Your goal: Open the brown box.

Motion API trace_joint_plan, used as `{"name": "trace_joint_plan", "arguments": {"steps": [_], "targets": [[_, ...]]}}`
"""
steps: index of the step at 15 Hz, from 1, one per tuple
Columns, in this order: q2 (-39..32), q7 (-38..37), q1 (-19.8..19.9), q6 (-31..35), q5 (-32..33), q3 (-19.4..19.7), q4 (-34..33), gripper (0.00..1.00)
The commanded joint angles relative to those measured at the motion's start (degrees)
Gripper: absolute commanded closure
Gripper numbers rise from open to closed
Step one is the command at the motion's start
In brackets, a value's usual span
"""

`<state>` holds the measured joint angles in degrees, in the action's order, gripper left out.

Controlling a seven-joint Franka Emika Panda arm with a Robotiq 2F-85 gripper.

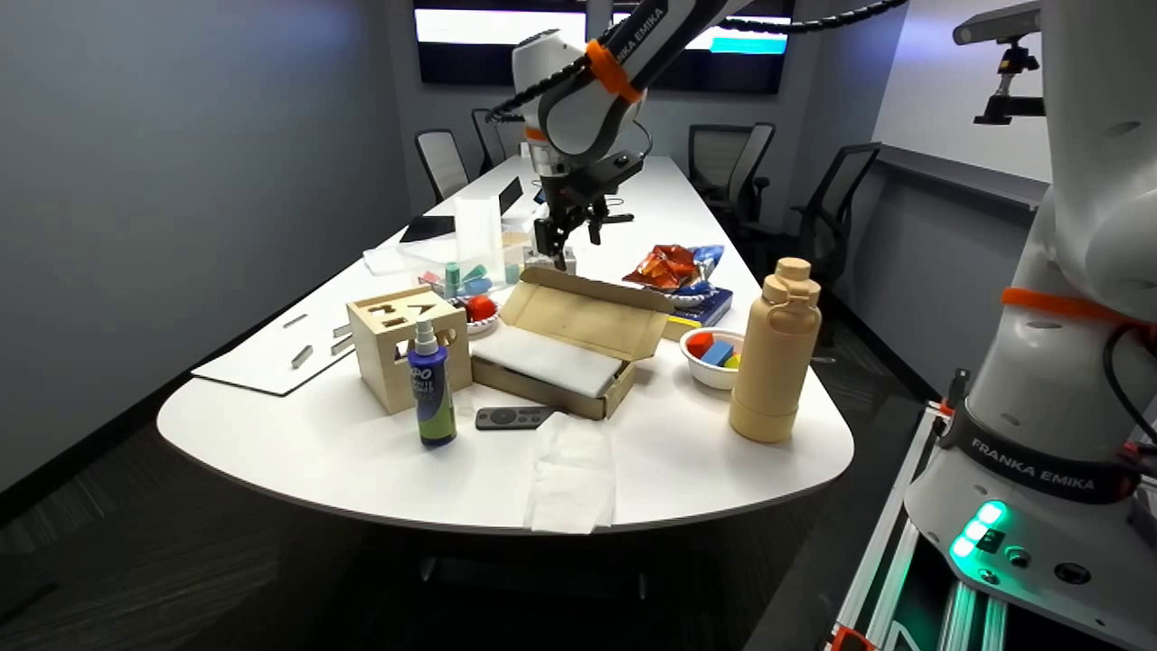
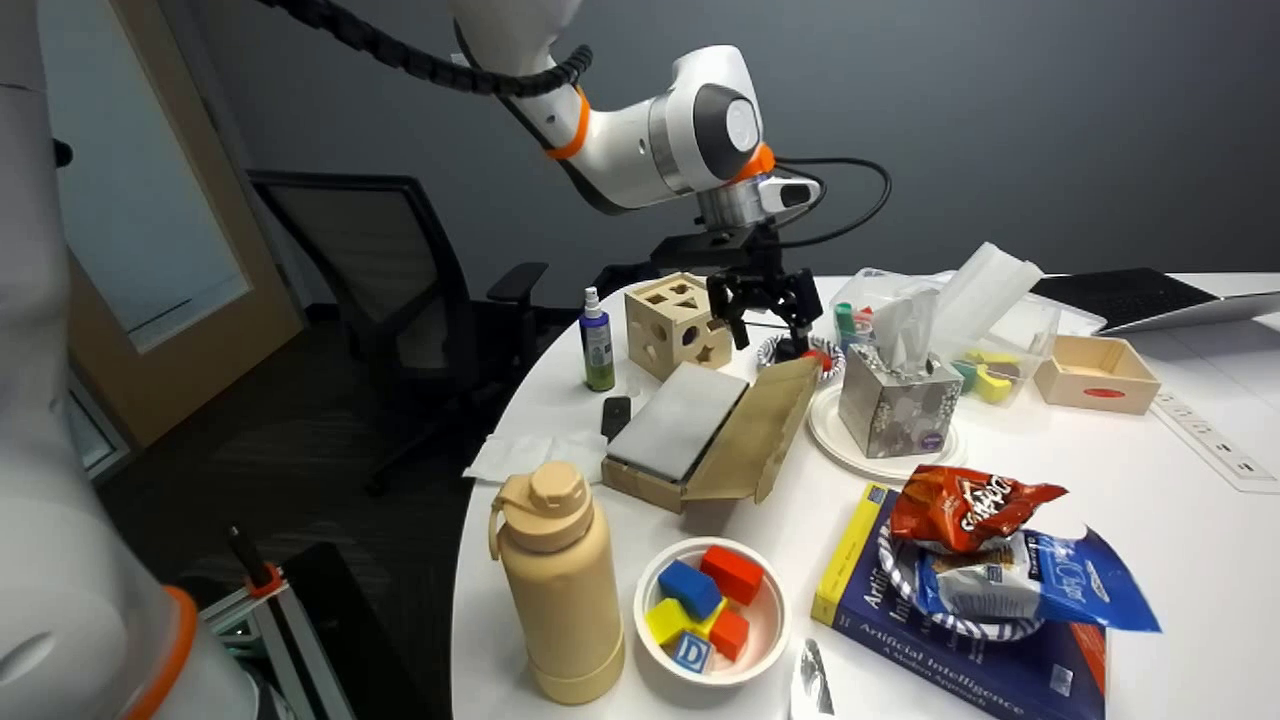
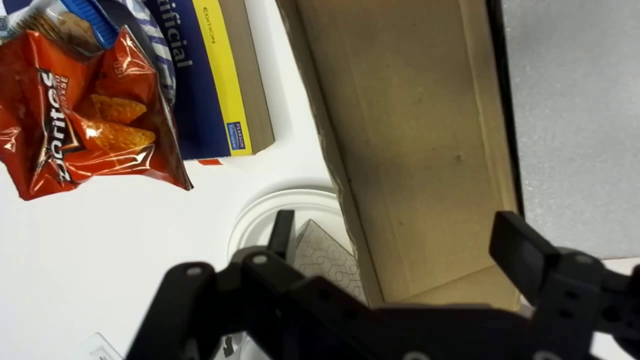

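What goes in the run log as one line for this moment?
brown box: lid open, grey slab inside | gripper: open, nothing gripped | task: appears done

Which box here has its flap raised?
The shallow brown cardboard box, its flap tilted up; the grey patterned tissue box, pale holed wooden cube and rectangular wooden tray show none.

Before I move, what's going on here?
The Franka arm has its hand near the brown box, with its fingers spread apart and nothing in their grip. The box already looks open: its lid stands raised at a slant, and a flat pale-grey piece lies inside. In the wrist view the lid shows between the fingers, but whether they touch it I can't tell.
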<state>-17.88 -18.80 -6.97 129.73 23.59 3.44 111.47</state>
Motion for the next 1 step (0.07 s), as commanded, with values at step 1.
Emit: {"name": "trace_joint_plan", "arguments": {"steps": [1], "targets": [[4.4,0.4,-0.2,-2.1,-0.4,-0.9,2.6,0.0]]}}
